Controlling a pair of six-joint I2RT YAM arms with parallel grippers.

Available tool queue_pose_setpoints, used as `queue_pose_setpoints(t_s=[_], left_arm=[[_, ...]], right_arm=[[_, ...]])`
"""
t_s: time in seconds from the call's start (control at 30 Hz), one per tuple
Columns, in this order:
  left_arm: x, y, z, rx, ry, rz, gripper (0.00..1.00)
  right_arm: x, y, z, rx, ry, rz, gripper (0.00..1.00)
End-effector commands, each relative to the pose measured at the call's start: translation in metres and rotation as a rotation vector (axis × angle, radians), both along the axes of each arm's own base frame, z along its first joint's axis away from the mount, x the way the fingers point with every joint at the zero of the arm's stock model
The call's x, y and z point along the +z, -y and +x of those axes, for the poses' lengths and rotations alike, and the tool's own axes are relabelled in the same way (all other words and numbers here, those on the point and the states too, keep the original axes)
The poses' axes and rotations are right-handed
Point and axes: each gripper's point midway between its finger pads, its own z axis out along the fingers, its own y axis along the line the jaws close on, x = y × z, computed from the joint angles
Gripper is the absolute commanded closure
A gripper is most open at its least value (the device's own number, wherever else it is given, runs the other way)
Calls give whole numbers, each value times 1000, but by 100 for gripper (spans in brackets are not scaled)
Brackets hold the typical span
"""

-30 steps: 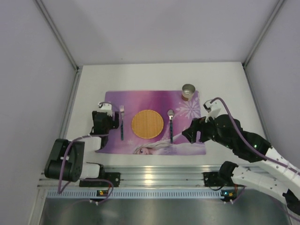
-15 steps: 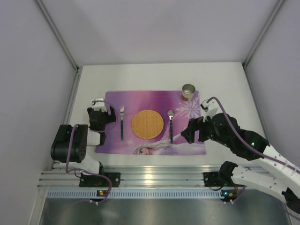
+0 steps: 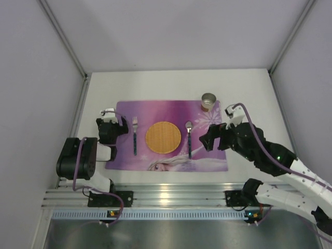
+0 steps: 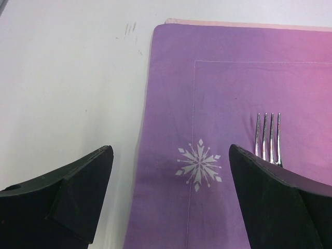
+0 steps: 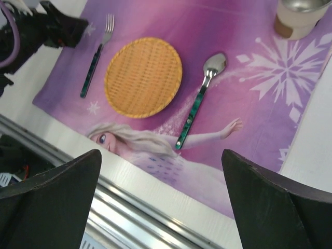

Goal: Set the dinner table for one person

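White matte dinner table [image 3: 249, 88], large flat top: seemingly rigid, fixed, nothing to grasp. Wide open, empty: left gripper [image 4: 170, 150], right gripper [image 5: 161, 153], flanking purple printed placemat [image 3: 171, 111].

A: Is there any word, brand or number to read here?

B: No, none. The purple placemat [image 3: 168, 110] carries only a printed girl [image 5: 111, 138] and snowflakes [image 4: 198, 164] (no letters among them). The dinner table [image 4: 62, 78] has some faint strokes [image 4: 129, 28], which are not readable.
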Motion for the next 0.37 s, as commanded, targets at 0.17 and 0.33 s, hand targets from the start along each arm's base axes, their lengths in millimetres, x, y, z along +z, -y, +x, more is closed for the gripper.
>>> queue_pose_setpoints(t_s=[0.17,0.33], left_arm=[[27,2,12,-10,109,-10,2],[27,2,12,-10,109,-10,1]], right_arm=[[51,8,11,-66,161,124,0],[51,3,6,-18,197,167,0]])
